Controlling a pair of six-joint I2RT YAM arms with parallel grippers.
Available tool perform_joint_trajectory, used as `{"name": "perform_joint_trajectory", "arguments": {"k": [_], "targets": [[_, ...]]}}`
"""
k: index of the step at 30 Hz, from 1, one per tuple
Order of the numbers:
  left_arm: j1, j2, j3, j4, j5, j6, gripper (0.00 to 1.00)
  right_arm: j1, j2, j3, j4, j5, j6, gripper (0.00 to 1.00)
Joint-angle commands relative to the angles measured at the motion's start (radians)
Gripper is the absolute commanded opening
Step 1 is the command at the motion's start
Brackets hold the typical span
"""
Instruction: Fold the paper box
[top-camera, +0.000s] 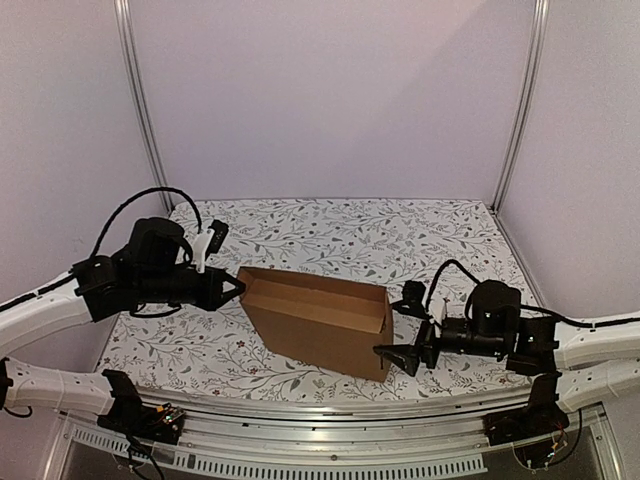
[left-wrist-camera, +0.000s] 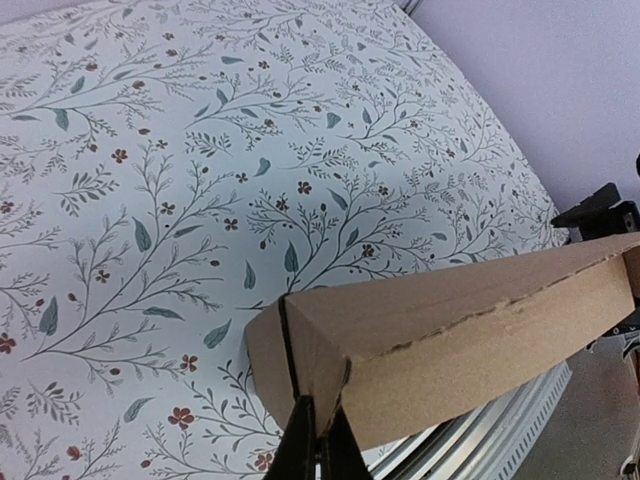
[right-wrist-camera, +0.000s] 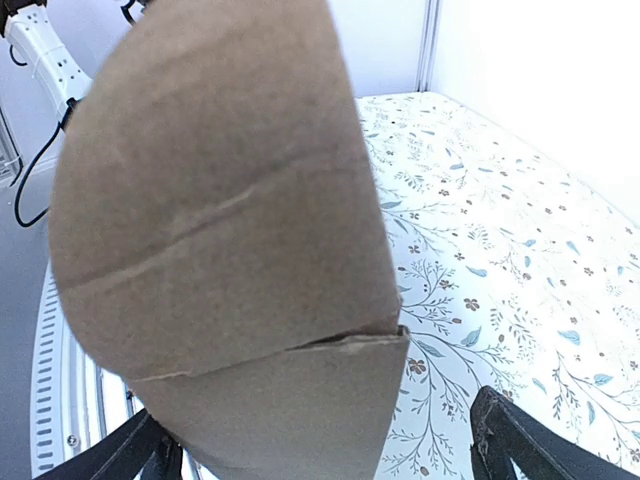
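The paper box (top-camera: 318, 318) is a plain brown cardboard box standing on the floral table (top-camera: 340, 230), its open side turned up and away. My left gripper (top-camera: 236, 286) is at its left end, and in the left wrist view the left gripper (left-wrist-camera: 322, 445) is shut, pinching the box's (left-wrist-camera: 450, 340) upper rim. At the right end of the box, my right gripper (top-camera: 404, 326) stands open. The right wrist view shows the right gripper (right-wrist-camera: 322, 452) with one dark fingertip (right-wrist-camera: 520, 440) out to each side of the box's (right-wrist-camera: 220, 210) end, apart from the cardboard.
The table's metal front rail (top-camera: 330, 420) runs just below the box. White booth walls and upright metal posts (top-camera: 145, 110) close in the back and sides. The floral tabletop (left-wrist-camera: 200, 180) stretches behind the box.
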Motion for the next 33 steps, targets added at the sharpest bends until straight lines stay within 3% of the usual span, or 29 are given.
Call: {"name": "perform_joint_trajectory", "arguments": {"k": [1, 8, 12, 16, 18, 22, 25, 28, 33], "targets": [[-0.024, 0.031, 0.009, -0.106, -0.009, -0.042, 0.0, -0.003, -0.068, 0.026, -0.133, -0.014, 0.009, 0.99], [-0.037, 0.065, 0.023, -0.1, -0.024, -0.071, 0.0, -0.003, -0.197, 0.083, -0.33, 0.009, 0.101, 0.99], [-0.044, 0.078, 0.032, -0.099, -0.033, -0.071, 0.0, -0.003, -0.257, 0.167, -0.534, 0.065, 0.189, 0.99], [-0.049, 0.085, 0.037, -0.098, -0.04, -0.071, 0.0, -0.003, -0.304, 0.205, -0.588, 0.048, 0.188, 0.98], [-0.051, 0.089, 0.039, -0.097, -0.043, -0.072, 0.0, -0.003, -0.311, 0.221, -0.599, 0.046, 0.186, 0.86], [-0.055, 0.092, 0.044, -0.098, -0.046, -0.071, 0.0, -0.002, -0.282, 0.258, -0.621, 0.058, 0.186, 0.36], [-0.056, 0.09, 0.045, -0.104, -0.051, -0.069, 0.0, -0.004, -0.233, 0.283, -0.627, 0.035, 0.185, 0.11], [-0.059, 0.085, 0.046, -0.107, -0.054, -0.071, 0.0, -0.002, -0.178, 0.313, -0.627, -0.008, 0.186, 0.0], [-0.061, 0.08, 0.043, -0.113, -0.058, -0.075, 0.0, -0.003, -0.114, 0.342, -0.62, -0.061, 0.19, 0.0]]}}
